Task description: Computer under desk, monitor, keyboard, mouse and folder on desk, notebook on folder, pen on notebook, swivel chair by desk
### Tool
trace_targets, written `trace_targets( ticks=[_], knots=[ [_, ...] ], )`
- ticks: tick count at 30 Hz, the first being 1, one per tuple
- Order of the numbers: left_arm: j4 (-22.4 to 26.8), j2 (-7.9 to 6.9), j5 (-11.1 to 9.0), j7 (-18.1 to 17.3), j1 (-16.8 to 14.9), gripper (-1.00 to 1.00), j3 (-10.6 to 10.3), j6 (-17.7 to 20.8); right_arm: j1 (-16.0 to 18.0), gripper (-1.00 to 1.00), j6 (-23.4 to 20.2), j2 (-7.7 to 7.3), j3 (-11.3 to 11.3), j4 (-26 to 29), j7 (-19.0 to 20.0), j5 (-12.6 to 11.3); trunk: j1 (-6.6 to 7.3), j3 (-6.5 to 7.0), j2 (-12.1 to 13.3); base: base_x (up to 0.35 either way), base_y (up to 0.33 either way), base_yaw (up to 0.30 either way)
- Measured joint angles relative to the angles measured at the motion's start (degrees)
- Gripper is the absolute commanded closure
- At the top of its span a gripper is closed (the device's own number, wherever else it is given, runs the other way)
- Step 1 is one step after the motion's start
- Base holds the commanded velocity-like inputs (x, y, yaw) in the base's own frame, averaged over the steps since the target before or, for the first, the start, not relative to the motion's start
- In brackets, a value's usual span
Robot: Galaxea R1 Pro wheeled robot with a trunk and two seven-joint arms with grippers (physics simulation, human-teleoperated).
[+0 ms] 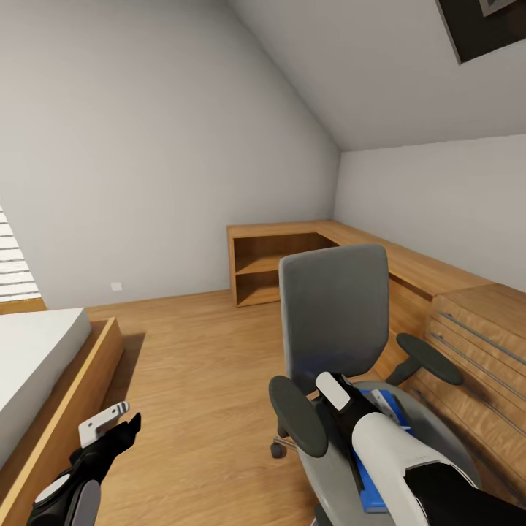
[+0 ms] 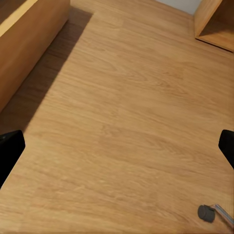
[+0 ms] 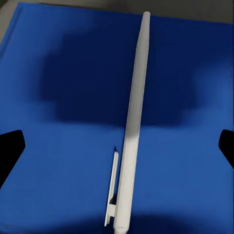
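Blue filled most of the right wrist view: the folder (image 3: 63, 146) lay flat, with the pale pen (image 3: 132, 126) resting lengthwise on it, running from the upper middle of the frame down to the lower centre, its clip beside the lower end. The right gripper (image 3: 117, 146) hung directly over the pen, its black fingertips (image 3: 9, 151) spread wide at the left and right edges and touching nothing. In the head view the folder (image 1: 374, 482) sat on the seat of the swivel chair (image 1: 332, 314) at the lower right, the right arm reaching down over it. The step in hand looked like picking up the pen, and doing it well probably meant lowering straight down so the fingers would close across the thin shaft near its middle, without pressing into the folder or rolling the pen off. The left gripper (image 2: 117, 151) hovered spread over bare wood floor (image 2: 117, 97), a chair castor (image 2: 206, 213) at the lower right.
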State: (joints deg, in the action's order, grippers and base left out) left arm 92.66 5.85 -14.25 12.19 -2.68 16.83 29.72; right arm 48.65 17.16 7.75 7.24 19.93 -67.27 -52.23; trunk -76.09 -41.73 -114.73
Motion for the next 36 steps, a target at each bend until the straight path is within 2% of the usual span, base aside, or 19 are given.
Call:
trace_targets(
  ticks=[23,36],
  knots=[
    [0.0,0.4,0.0,0.0,0.0,-1.0,0.0,0.0,0.0,-1.0,-0.4,-0.49,0.0,0.0,-0.3,-0.3,0.0,0.0,0.0,0.0,0.0,0.0],
    [0.0,0.44,0.0,0.0,0.0,-1.0,0.1,0.0,0.0,-1.0,-2.9,-0.64,-0.3,0.0,-0.2,-0.6,0.0,0.0,0.0,0.0,0.0,0.0]
  ],
)
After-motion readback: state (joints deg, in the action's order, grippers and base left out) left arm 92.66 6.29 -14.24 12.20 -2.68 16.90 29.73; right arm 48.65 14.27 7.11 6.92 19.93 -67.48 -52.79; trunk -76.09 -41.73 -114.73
